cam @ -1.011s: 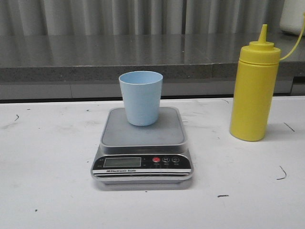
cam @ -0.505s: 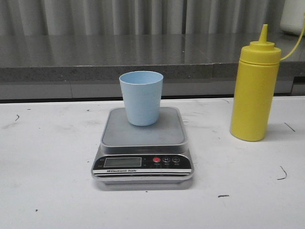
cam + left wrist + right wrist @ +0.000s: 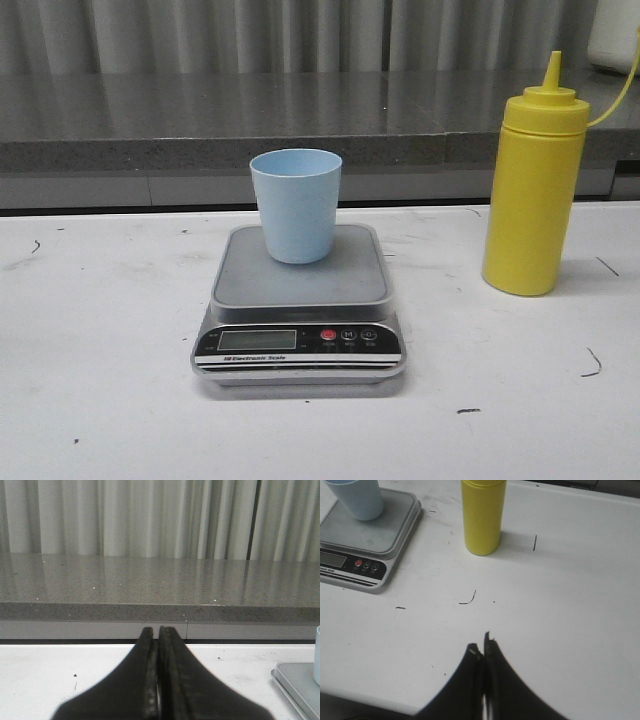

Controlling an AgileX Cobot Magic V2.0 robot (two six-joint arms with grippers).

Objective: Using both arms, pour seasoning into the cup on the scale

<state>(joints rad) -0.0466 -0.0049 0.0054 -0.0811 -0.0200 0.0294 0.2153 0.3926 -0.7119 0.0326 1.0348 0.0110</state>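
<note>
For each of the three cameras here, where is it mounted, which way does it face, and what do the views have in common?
Front view: looks forward over the table at the cup on the scale, the seasoning to the right; no arm shows.
Left wrist view: low, faces the back counter; shut left gripper, scale edge at the side.
Right wrist view: high, looks down on the table; shut right gripper.
Front and right wrist views share cup, scale, seasoning.

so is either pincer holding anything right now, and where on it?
Nothing held. Left pincer and right pincer are both shut on nothing. The seasoning bottle stands free on the table; the cup sits on the scale.
</note>
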